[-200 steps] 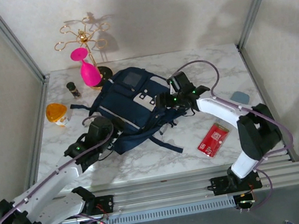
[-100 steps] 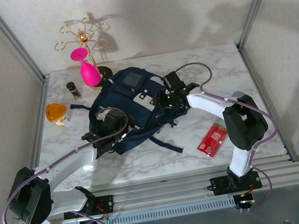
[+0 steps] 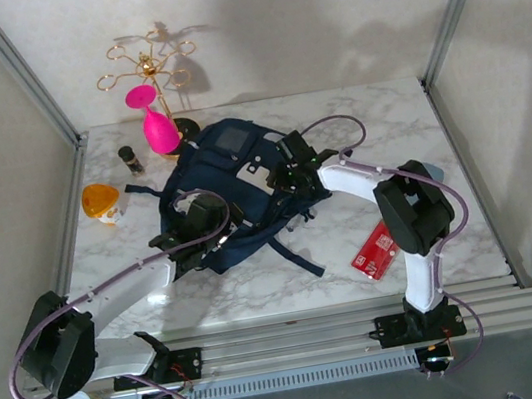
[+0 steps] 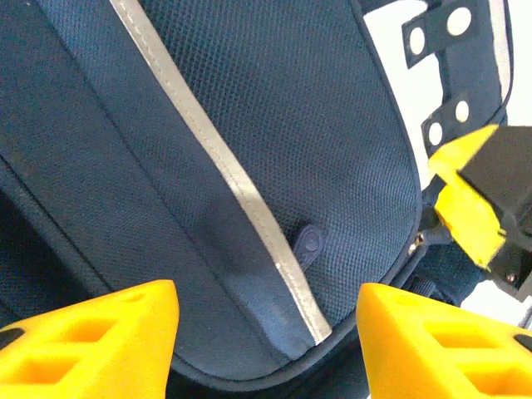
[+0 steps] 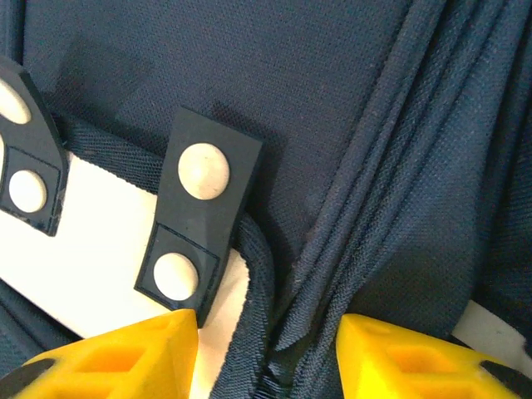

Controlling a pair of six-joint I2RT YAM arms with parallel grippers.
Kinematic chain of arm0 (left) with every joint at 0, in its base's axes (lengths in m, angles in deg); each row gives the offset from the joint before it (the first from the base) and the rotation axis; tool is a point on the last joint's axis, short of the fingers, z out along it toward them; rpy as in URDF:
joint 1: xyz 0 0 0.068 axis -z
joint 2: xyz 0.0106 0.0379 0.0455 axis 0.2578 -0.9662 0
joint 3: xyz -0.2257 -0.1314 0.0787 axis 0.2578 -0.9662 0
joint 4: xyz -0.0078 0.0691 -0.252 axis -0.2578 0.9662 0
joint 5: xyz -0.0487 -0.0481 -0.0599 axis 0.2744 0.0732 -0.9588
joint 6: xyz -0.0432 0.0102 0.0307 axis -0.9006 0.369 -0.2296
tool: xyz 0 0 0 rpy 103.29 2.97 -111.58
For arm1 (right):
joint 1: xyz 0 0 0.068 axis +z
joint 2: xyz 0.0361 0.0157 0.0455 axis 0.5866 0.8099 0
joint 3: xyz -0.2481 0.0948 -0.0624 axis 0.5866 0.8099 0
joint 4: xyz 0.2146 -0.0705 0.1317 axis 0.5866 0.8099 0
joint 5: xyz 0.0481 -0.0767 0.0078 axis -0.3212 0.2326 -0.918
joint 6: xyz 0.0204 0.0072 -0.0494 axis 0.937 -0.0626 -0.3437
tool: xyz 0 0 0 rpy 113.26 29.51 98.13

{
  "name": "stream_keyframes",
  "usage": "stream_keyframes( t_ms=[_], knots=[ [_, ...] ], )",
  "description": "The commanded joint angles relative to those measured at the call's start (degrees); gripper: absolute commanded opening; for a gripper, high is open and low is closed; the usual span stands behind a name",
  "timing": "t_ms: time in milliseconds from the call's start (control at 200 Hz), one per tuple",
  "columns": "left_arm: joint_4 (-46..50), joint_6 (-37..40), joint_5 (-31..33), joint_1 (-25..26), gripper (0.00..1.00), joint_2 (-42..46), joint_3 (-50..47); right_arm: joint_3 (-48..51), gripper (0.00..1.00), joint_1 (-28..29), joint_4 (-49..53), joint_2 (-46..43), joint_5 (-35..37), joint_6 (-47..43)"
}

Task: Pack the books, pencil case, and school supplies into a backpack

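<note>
Sagging navy mesh backpack (image 3: 236,169) (thin grey stripe (image 4: 249,208))

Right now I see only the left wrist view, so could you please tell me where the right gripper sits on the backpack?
Observer: The right gripper is over the backpack, on the side nearest the right arm.
Operator: Thank you; are its jaws closed on anything?
Observer: No, in the right wrist view they stand open above folded strap fabric, beside a black snap tab.
Operator: And where is the red packet?
Observer: The red packet lies on the marble table beside the right arm, outside the backpack.
</note>
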State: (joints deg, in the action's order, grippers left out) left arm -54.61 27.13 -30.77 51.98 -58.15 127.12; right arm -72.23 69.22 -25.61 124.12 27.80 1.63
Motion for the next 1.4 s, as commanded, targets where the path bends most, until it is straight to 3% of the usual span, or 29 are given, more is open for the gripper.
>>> stream_keyframes(
  t_ms=[0, 85, 215, 315, 556, 786, 906, 1096, 1397],
  knots=[
    [-0.7, 1.3, -1.2, -0.2, 0.57, -0.8, 0.8, -2.0, 0.45, 0.1, -5.7, 2.2, 0.2, 1.0],
    [-0.2, 1.5, -1.3, -0.2, 0.57, -0.5, 1.3, -0.6, 0.42, 0.3, -9.2, -0.1, -2.8, 1.6],
    [0.6, 1.0, -0.8, -0.3, 0.58, -0.3, 1.3, -0.3, 0.35, 1.0, -7.2, -4.1, 2.8, 1.4],
    [-1.6, 0.4, -1.4, -0.3, 0.58, -0.4, 0.7, -1.0, 0.36, 0.6, -5.1, -2.8, 5.8, 1.8],
    [-1.6, -0.1, -1.7, -0.2, 0.57, -0.5, 0.9, -2.7, 0.45, -0.1, -8.6, 4.7, 1.4, 1.7],
    [-1.4, -1.9, -3.1, 0.2, 0.58, 0.5, -0.1, -2.3, 0.21, -0.4, -10.8, 2.4, -1.3, 0.6],
    [-3.8, -4.4, -4.0, 0.5, 0.58, 2.2, -2.7, 2.0, 0.0, -2.2, -14.4, -2.0, -4.6, 2.4],
    [-5.2, -5.0, -5.0, 0.5, 0.61, 1.6, -1.9, 9.4, 0.0, -4.1, -23.8, -9.6, -9.3, 3.6],
    [-10.2, -3.7, -4.7, 0.2, 0.62, -4.3, 2.0, 20.8, 0.0, -5.6, -27.6, -20.5, -11.0, 9.5]
  ],
)
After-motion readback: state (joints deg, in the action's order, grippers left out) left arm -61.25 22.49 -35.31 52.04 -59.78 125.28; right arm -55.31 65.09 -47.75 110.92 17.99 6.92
